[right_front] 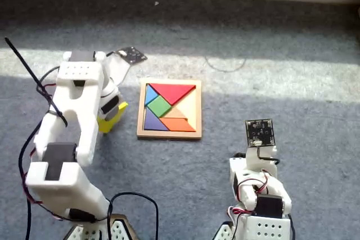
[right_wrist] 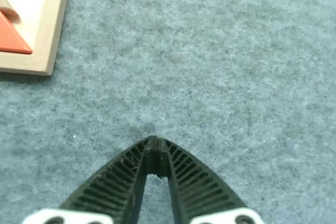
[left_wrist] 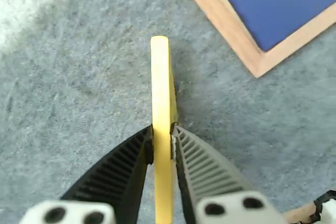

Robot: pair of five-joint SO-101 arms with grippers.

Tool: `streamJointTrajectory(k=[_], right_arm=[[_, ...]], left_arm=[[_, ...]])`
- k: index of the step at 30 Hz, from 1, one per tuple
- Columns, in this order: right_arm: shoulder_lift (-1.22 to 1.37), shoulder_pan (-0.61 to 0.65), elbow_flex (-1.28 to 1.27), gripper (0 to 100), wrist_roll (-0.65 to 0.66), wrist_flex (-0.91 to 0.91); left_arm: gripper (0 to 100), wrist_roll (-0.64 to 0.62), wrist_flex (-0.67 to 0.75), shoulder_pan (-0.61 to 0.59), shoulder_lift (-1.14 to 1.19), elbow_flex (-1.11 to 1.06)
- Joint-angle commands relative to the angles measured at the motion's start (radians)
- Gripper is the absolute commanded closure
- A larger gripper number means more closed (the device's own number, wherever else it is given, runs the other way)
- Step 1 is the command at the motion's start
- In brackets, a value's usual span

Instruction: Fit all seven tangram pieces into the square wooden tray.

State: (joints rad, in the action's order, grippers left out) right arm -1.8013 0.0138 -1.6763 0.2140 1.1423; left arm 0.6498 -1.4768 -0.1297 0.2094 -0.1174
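Observation:
The square wooden tray [right_front: 140, 108] lies mid-table on grey carpet with red, blue, green, purple and orange pieces inside; a bare wooden patch shows at its right. A yellow piece [right_front: 113, 117] stands on edge left of the tray, and my left gripper [left_wrist: 162, 136] is shut on the yellow piece [left_wrist: 160, 93] just above the carpet. A tray corner [left_wrist: 252, 59] with the purple piece [left_wrist: 273, 9] lies beyond it. My right gripper [right_wrist: 154, 149] is shut on nothing near the front right, over bare carpet, with the tray's corner [right_wrist: 50, 35] off to one side.
A small circuit board [right_front: 131, 55] is the back of the camera on my left wrist. A thin wire loop [right_front: 225, 63] rests behind the tray. The right arm's base [right_front: 259, 206] sits at the front right. A sunlit band crosses the carpet.

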Motion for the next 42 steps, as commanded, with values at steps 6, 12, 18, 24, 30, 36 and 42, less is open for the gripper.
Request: streamJointTrajectory(k=[6,12,18,24,30,36,42], right_arm=[[-0.016,-0.013,-0.03,98.8,-0.002,0.002],[-0.016,-0.045,-0.03,98.8,-0.002,0.001],[-0.016,-0.044,-0.03,98.8,-0.002,0.001],[-0.016,-0.044,-0.03,98.8,-0.002,0.001],[-0.016,-0.044,-0.03,98.8,-0.002,0.001],[-0.016,-0.044,-0.03,98.8,-0.002,0.001],[-0.016,-0.044,-0.03,98.8,-0.002,0.001]], left_arm=[[95,-0.011,0.144,0.074,-0.285,-0.288],[87,-0.008,0.241,0.039,-0.26,-0.364],[84,-0.009,0.239,0.033,-0.211,-0.364],[93,-0.011,0.236,0.036,-0.213,-0.363],[98,-0.012,0.235,0.03,-0.249,-0.357],[100,-0.081,0.17,0.059,-0.476,-0.364],[100,-0.229,0.157,0.162,-0.618,-0.364]])
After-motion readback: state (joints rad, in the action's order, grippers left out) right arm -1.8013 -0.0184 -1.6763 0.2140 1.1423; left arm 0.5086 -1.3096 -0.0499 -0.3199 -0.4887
